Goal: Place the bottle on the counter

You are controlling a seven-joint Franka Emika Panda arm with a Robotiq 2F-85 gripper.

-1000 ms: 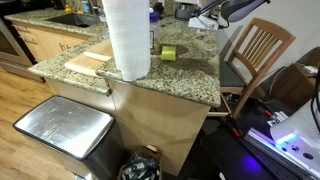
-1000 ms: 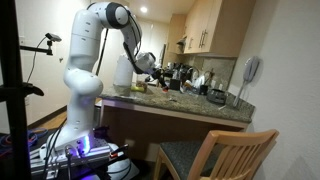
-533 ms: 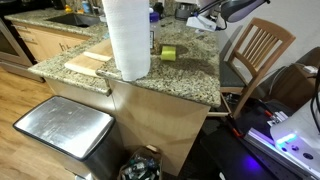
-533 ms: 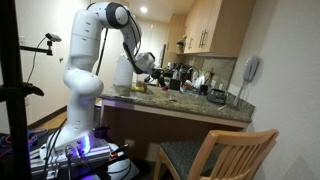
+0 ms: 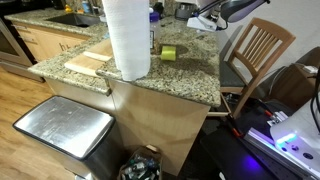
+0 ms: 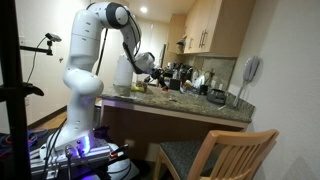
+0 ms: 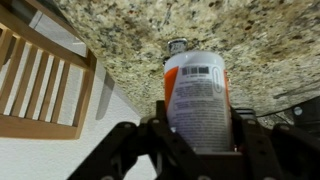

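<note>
Granite speckled beige and brown fills most of the wrist view, and against it the bottle [image 7: 197,92] is clamped in the tool [image 7: 197,138]. The dark fingers [image 7: 152,140] press on both sides of its body. The bottle carries a white label with a barcode and an orange band beside it, and its cap points away from the camera toward the stone. Whether it touches the worktop [image 7: 150,40] or hangs just over it cannot be told. It sits over the worktop near the edge facing the wooden chair [image 7: 40,85], whose slatted back shows just beyond that rounded edge.

In an exterior view the white arm [image 6: 85,50] reaches from its base over the near end of the worktop [image 6: 195,108], with the tool [image 6: 150,63] low above the stone. The bottle itself is too small to make out there. Jars and other kitchen items crowd the far edge under the wall cabinets [image 6: 210,25].

In an exterior view from the opposite side, a tall paper towel roll [image 5: 127,38] stands near the corner of the worktop [image 5: 175,82]. A pale cutting board [image 5: 88,62] lies beside it, and a small green object [image 5: 168,53] lies further in. A steel-lidded bin [image 5: 65,128] stands on the floor below that corner.
</note>
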